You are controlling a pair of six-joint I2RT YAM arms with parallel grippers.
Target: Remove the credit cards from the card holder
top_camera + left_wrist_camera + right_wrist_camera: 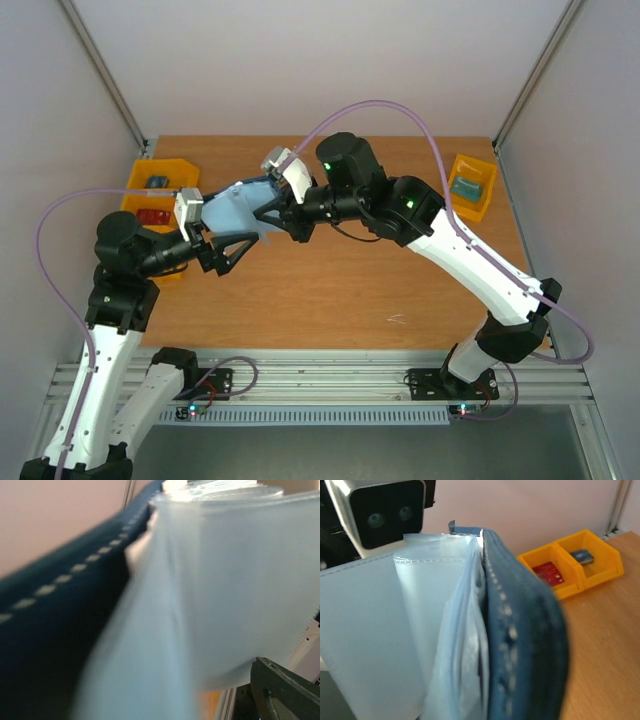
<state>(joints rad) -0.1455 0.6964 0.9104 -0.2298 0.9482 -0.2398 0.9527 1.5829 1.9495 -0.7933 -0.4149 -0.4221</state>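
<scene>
The card holder (232,210) is held open above the table, its pale blue-grey inside facing up. My right gripper (262,213) is shut on its right side. My left gripper (245,245) is at its lower left edge with jaws spread. In the left wrist view the navy stitched cover (50,645) and the pale sleeves (240,590) fill the frame, and one finger (285,690) shows at the lower right. In the right wrist view the navy cover (525,645) and the sleeves (435,630) hide my fingers. I cannot make out any credit card.
Yellow bins (160,178) with small items stand at the table's far left, and they also show in the right wrist view (570,562). Another yellow bin (470,185) stands at the far right. Grey walls close in the table's sides.
</scene>
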